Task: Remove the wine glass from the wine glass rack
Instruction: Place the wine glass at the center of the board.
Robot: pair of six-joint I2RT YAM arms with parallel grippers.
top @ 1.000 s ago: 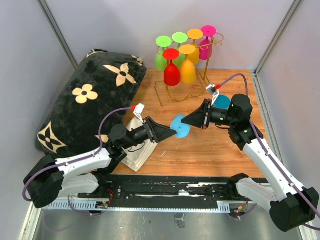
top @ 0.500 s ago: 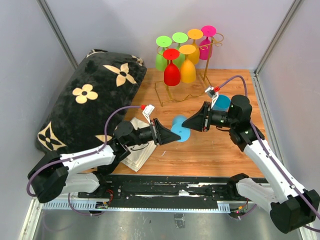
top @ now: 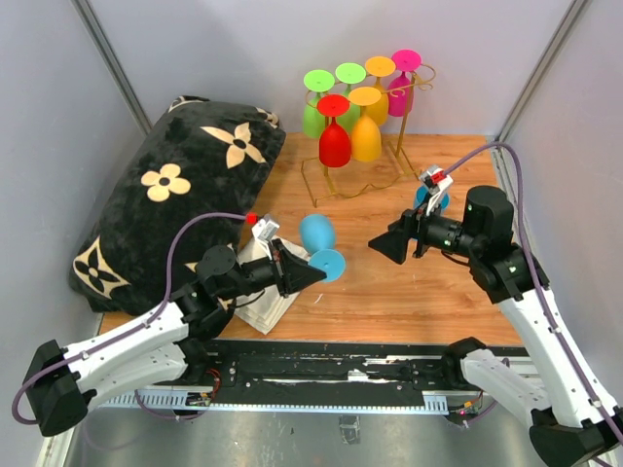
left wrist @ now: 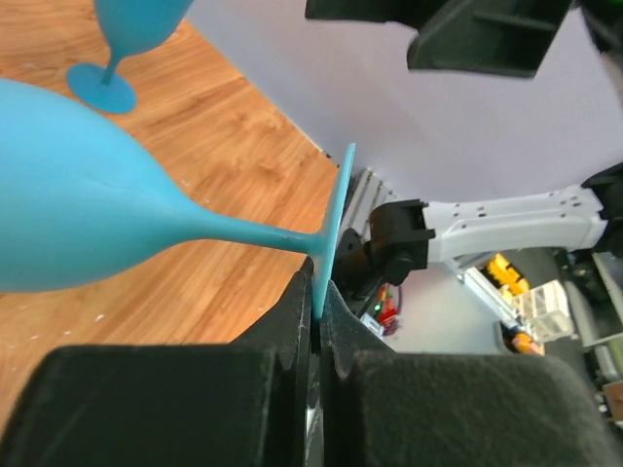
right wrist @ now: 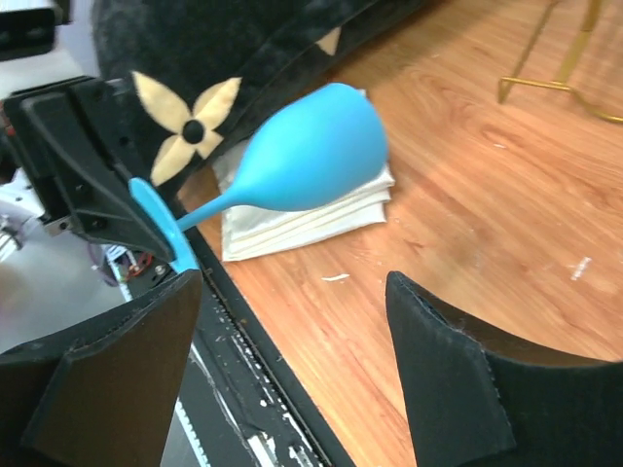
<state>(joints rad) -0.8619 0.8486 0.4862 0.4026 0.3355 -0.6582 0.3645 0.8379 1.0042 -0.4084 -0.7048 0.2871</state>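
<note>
A blue wine glass lies tilted in the air above the table's middle. My left gripper is shut on the edge of its round foot, and the jaws pinch the disc with no gap. My right gripper stands open a little to the glass's right and touches nothing; in the right wrist view the glass's bowl floats ahead of its spread fingers. The gold wine glass rack stands at the back, with several coloured glasses hanging bowl-down from it.
A black flowered pillow fills the left side. A folded white cloth lies below the left gripper. A second blue glass stands behind the right arm, also seen upright in the left wrist view. Grey walls close in on both sides.
The right gripper has opened, let go of the blue glass and pulled back to the right. The left gripper has shut on the glass's foot and drawn it leftward, with the bowl swung round.
</note>
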